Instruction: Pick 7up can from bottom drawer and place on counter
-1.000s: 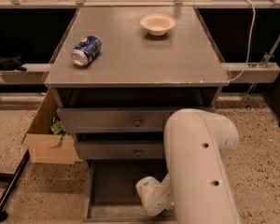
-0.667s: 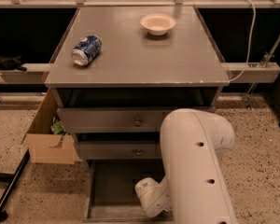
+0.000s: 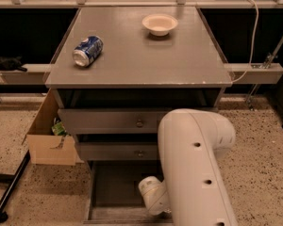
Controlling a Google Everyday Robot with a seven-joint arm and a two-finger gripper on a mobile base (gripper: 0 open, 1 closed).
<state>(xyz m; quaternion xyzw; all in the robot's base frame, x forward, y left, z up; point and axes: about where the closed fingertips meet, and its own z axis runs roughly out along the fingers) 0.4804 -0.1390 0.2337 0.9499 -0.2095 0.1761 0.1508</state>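
Three drawers in the grey cabinet. The top drawer and middle drawer are shut, each w/ a round metal knob. The bottom drawer is pulled out toward 6 o'clock as a shallow grey tray.

1. Arm: I see the white arm filling the 5 o'clock part of the view. It crosses in front of the cabinet's right half, and its wrist joint sits over the tray's 4 o'clock area.
2. Gripper: it is hidden behind the arm, down at the tray's right side. It is shut, but I cannot tell whether it is pinching anything.
3. 7up can: not visible to me. The bare tray floor at 9 o'clock of the wrist shows no can, and the rest of the tray is covered by the arm.
4. Bench: a blue-and-white can lies on its side at approx. 9 o'clock. A pale bowl stands upright at approx. 1 o'clock, well apart from the can.
5. Floor: an open cardboard box stands just beside the cabinet at 9 o'clock, w/ something green inside.
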